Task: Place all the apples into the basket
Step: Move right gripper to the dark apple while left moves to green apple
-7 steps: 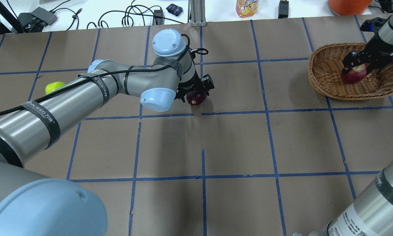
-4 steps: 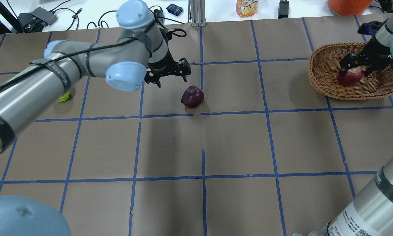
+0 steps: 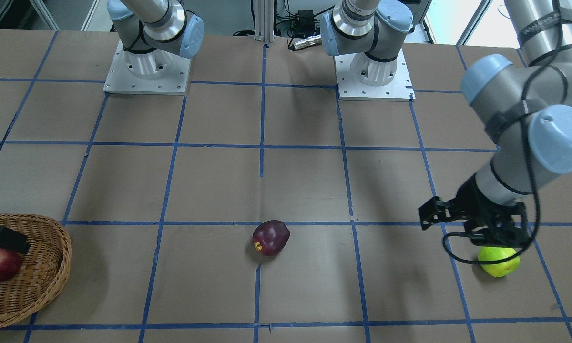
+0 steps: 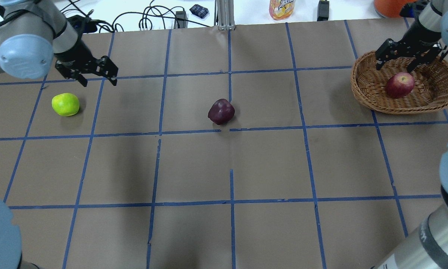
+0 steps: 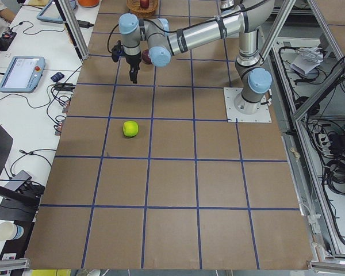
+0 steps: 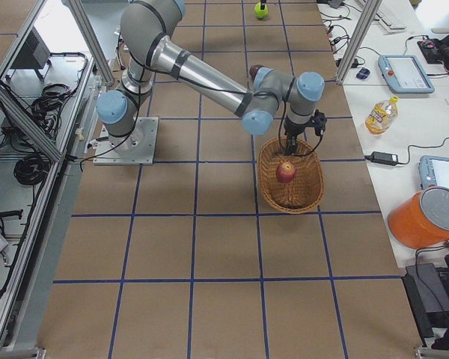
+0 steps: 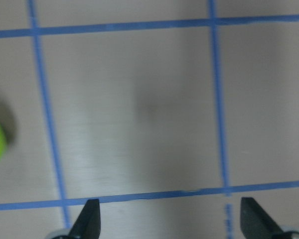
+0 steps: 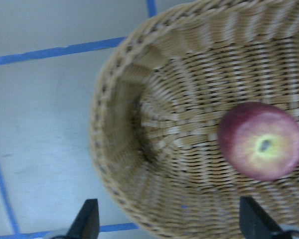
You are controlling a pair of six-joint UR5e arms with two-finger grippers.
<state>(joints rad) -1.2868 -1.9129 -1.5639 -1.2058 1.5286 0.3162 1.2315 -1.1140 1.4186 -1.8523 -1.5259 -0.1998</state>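
**One apple in, two to go**

We count one of three done. The red apple (image 4: 399, 85) lies inside the basket (image 4: 358, 91), near its middle, touching nothing but the weave. The right claw (image 4: 394, 66) hangs over the basket with its fingers spread wide and nothing between them. In the right wrist view the apple sits off to one side of the gap, clear of both fingertips.

The other two lie on the table (image 4: 268, 160). The maroon apple (image 4: 221, 111) rests near the table's middle, well apart from both arms. The green apple (image 4: 65, 104) sits far out on the left side, well apart from the basket.

The left claw (image 4: 99, 79) is also open and empty. It hovers near the green apple but not over it: the left wrist view shows bare table between the fingertips and only a sliver of green at the edge.

We judge the step in hand to be the reach for the green apple. The next move, as we read it, calls for sliding the left claw sideways until the apple is centred between the fingers. It then needs to drop straight down and close around the apple's widest part. The basket is far to the right, so the carry looks long.
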